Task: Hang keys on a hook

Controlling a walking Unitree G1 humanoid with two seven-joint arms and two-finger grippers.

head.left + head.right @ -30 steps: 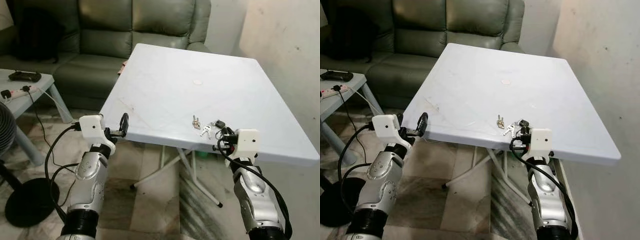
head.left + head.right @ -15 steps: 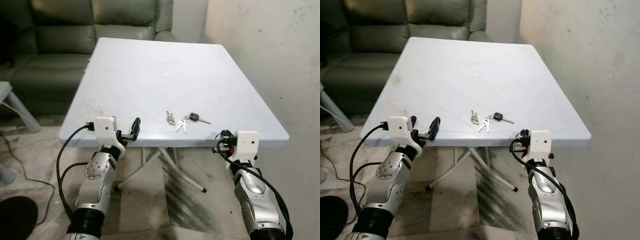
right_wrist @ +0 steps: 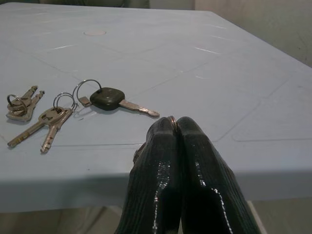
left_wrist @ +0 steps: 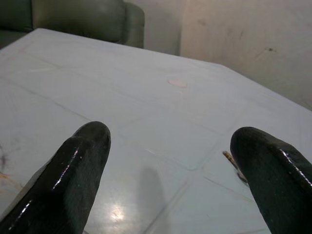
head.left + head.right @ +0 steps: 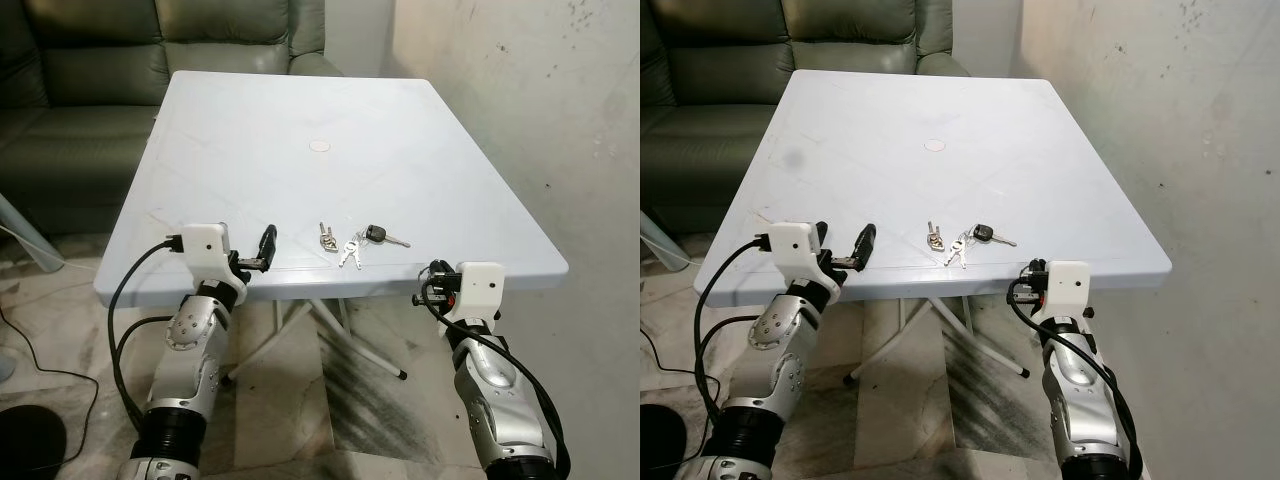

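Observation:
Three small bunches of keys lie near the front edge of the white table (image 5: 300, 100): silver keys (image 5: 327, 236), more silver keys (image 5: 350, 252) and a black-headed key (image 5: 380, 236). In the right wrist view they appear as the black-headed key (image 3: 109, 97) and silver keys (image 3: 51, 117). My right gripper (image 5: 428, 285) hangs just off the front edge, slightly above the tabletop, right of the keys. It is shut (image 3: 176, 124), and a thin metal ring edge peeks out between its fingertips. My left gripper (image 5: 268, 245) is open at the front edge, left of the keys, its fingers (image 4: 78, 165) wide apart.
A dark green sofa (image 5: 90, 60) stands behind the table. A bare wall (image 5: 540, 100) runs along the right side. The table's folding legs (image 5: 330, 320) cross beneath it over a tiled floor. A small round mark (image 5: 319, 146) sits mid-table.
The camera has swung, so the table now sits centred in view. My right gripper has drawn back from the keys to just off the table's front edge. The three bunches stay put.

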